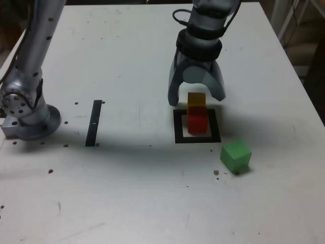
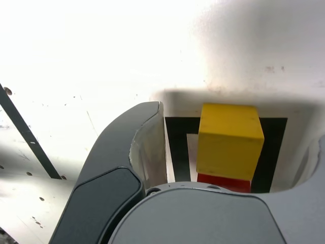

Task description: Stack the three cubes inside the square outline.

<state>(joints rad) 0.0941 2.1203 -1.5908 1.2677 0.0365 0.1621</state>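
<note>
A yellow cube (image 1: 196,99) rests on the table right behind a red cube (image 1: 197,122), and the red one stands inside the black square outline (image 1: 178,127). The wrist view looks down on the yellow cube (image 2: 230,140) with a sliver of the red cube (image 2: 223,183) beside it and the outline (image 2: 175,147) around them. My gripper (image 1: 197,99) hangs over the yellow cube, open, with one finger on each side of the yellow cube and a gap to it. The green cube (image 1: 236,155) lies on the table outside the outline, toward the exterior view's lower right.
A thin black strip (image 1: 94,123) lies on the white table (image 1: 152,193) to the exterior view's left of the outline. The arm's base (image 1: 28,114) stands at the far left edge. Small dark specks dot the tabletop.
</note>
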